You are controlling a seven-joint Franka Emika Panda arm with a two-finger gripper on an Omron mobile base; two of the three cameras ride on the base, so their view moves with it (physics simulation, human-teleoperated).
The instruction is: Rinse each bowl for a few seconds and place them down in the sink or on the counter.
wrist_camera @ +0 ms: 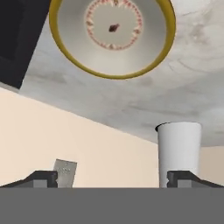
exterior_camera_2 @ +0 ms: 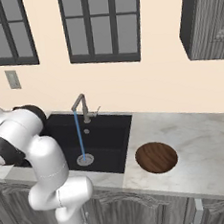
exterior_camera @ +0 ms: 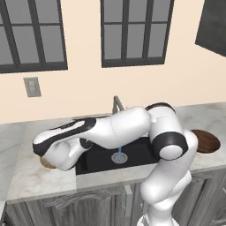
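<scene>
Two bowls sit on the desk point(exterior_camera_2: 203, 144), one on each side of the sink point(exterior_camera_2: 104, 134). The brown bowl point(exterior_camera_2: 157, 157) rests on the slab just right of the basin, near the front edge; in the left base view the same bowl sits at the desk's right end, partly behind the arm. It holds nothing. The tan bowl point(wrist_camera: 112, 35), yellow-rimmed with a pale inside and a ring of reddish marks around a small dark spot at its centre, lies on the desk left of the basin; in the left base view only a sliver of it point(exterior_camera: 46, 163) peeks out under the arm's wrist, close to the sink's front left corner. It holds nothing either.

One sink, black and rectangular, with one silver drain point(exterior_camera_2: 85, 159). One grey tap point(exterior_camera_2: 81, 106) stands at its back edge, and a thin blue stream of water point(exterior_camera_2: 79, 136) falls from the spout onto the drain.

One white cup point(wrist_camera: 179, 153) stands upright on the desk near the wall, apart from the tan bowl. One grey wall plate point(exterior_camera_2: 13, 79) is fixed to the wall above the desk's left part. No readable writing anywhere.

The end effector point(wrist_camera: 112, 178) hangs above the tan bowl with its jaws spread wide, gripping nothing and apart from the bowl.
</scene>
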